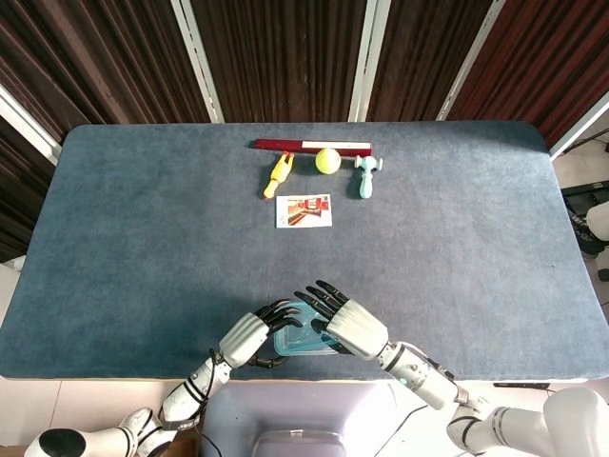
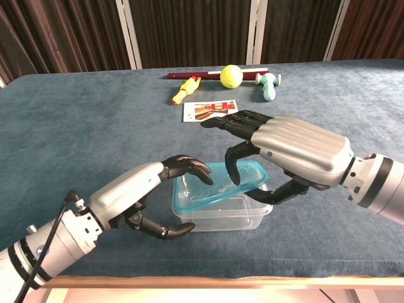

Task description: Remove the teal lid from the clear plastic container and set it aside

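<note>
My right hand [image 2: 287, 151] pinched the lid [image 2: 218, 189] between thumb and a curled finger, the other fingers spread above it; the lid sat tilted, its right edge raised off the container [image 2: 221, 211] and its left edge low on the rim. My left hand [image 2: 142, 192] braced the container's left side, fingertips curled over its rim, thumb against the wall. It stood at the near table [image 1: 143, 248] edge.
</note>
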